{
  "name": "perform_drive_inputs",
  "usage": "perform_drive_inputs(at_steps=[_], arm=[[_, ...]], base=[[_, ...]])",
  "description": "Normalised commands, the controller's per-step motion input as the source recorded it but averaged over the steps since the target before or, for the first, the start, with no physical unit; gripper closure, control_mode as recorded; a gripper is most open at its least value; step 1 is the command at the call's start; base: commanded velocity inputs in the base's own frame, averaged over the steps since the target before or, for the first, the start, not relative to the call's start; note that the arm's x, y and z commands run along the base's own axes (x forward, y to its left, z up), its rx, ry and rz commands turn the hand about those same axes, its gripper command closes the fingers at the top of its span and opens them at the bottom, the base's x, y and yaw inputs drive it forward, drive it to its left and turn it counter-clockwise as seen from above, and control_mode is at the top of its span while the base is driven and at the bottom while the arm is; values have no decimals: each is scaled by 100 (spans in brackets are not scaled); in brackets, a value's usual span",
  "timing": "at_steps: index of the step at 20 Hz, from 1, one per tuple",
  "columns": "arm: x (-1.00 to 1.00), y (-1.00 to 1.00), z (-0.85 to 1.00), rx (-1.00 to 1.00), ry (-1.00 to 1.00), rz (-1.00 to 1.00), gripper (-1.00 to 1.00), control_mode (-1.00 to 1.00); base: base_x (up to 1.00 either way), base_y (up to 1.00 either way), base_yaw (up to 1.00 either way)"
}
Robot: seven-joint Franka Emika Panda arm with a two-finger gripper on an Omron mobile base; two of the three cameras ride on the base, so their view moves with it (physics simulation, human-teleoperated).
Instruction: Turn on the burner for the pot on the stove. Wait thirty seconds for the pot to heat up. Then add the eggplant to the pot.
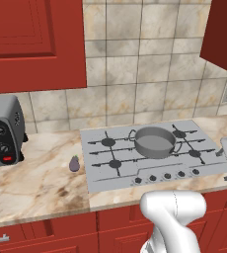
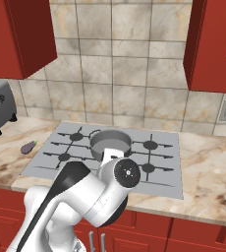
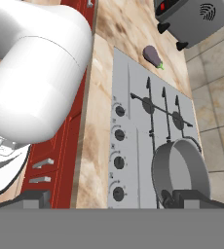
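- The pot (image 1: 155,142) sits on the stove (image 1: 98,168), over the middle, between the left and right pairs of burners; nothing shows inside it.
- The eggplant (image 1: 74,164) lies on the marble tabletop (image 1: 31,183), just beside the stove's left edge and well apart from the pot.
- A row of dark knobs (image 1: 167,176) runs along the stove's front edge.
- A grey toaster oven (image 1: 2,131) with a red button stands at the far left of the tabletop.
- In the hand view, the fingers (image 3: 184,197) are dark tips at the bottom edge, the right one near the pot's rim; I cannot tell whether they are apart or together.
- The hand looks down over the knobs, with the eggplant beyond the grates.
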Motion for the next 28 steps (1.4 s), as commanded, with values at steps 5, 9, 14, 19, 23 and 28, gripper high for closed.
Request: perform_drive_inputs(at_steps=[5, 9, 14, 19, 23, 28], arm=[[0, 0, 0, 0, 0, 0, -100, -100], [0, 0, 0, 0, 0, 0, -100, -100], [0, 0, 0, 0, 0, 0, -100, -100], [0, 0, 0, 0, 0, 0, -100, -100], [0, 0, 0, 0, 0, 0, -100, -100], [0, 0, 0, 0, 0, 0, -100, -100]], base=[[0, 0, 0], [0, 0, 0], [0, 0, 0], [0, 0, 0], [0, 0, 0], [0, 0, 0]])
